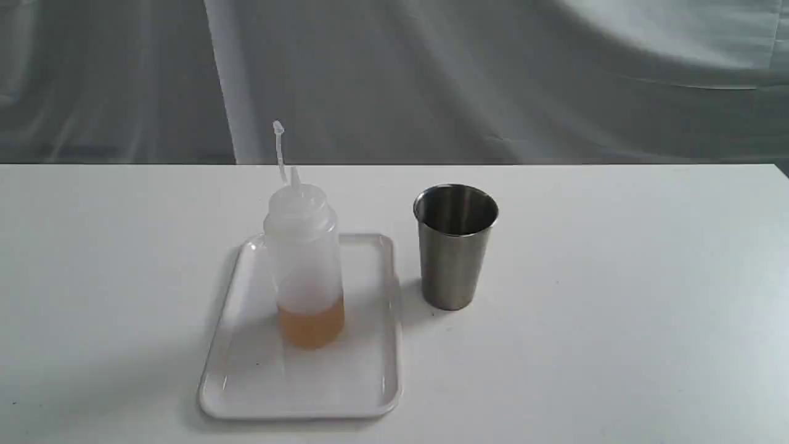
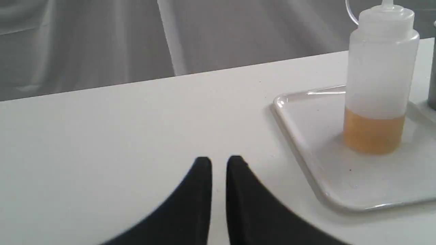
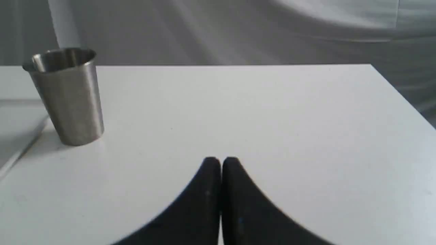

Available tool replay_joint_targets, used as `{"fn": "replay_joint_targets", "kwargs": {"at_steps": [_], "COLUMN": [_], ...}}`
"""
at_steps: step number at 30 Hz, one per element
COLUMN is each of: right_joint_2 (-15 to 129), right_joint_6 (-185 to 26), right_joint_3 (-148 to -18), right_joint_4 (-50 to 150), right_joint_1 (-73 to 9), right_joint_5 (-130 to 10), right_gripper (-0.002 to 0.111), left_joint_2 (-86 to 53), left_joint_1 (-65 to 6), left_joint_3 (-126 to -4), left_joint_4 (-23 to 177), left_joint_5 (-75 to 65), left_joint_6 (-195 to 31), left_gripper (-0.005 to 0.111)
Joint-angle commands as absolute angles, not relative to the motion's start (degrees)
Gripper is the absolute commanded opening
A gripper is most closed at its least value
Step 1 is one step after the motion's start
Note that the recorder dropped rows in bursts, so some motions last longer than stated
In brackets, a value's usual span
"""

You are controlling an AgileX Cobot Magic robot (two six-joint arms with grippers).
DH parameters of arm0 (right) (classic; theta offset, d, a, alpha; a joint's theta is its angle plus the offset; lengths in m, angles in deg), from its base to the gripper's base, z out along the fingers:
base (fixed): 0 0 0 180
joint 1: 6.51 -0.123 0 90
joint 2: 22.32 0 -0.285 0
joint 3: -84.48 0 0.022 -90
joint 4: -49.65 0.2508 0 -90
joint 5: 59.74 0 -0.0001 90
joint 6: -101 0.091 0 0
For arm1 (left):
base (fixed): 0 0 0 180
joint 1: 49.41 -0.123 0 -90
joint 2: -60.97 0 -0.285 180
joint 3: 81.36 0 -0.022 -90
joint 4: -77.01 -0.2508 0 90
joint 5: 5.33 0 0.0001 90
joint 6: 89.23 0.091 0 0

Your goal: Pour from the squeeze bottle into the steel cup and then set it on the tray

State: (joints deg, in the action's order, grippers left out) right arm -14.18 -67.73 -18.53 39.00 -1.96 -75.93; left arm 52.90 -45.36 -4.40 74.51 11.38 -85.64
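The squeeze bottle [image 1: 305,259] stands upright on the tray [image 1: 370,376], left of centre in the exterior view, with amber liquid low inside. The steel cup [image 1: 453,259] stands just right of the tray on the desk [image 1: 616,308]; what it contains cannot be made out. The left tool [image 2: 219,161] is narrowed to a slit and the right tool [image 3: 221,161] is pressed together, both empty.

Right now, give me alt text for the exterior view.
A translucent white plastic squeeze bottle holding a little amber liquid stands upright on a shallow glossy whitish tray; a brushed steel cup stands beside the tray on a white table.
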Motion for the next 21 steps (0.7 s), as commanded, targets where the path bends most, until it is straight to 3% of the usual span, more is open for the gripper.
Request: {"fn": "replay_joint_targets", "kwargs": {"at_steps": [1, 21], "right_joint_2": [-14.5, -14.5], "right_joint_6": [-68.0, -68.2], "right_joint_3": [-18.3, -18.3], "right_joint_4": [39.6, 40.0], "right_joint_1": [-1.8, -1.8], "right_joint_5": [-78.6, -78.5], "right_gripper": [0.000, 0.000], "left_joint_2": [53.2, 53.2], "left_joint_1": [-45.2, -45.2], "left_joint_3": [-4.1, -4.1], "left_joint_4": [74.5, 74.5], "left_joint_5": [11.0, 11.0], "left_joint_6": [-85.7, -85.7], "left_gripper": [0.008, 0.008]}}
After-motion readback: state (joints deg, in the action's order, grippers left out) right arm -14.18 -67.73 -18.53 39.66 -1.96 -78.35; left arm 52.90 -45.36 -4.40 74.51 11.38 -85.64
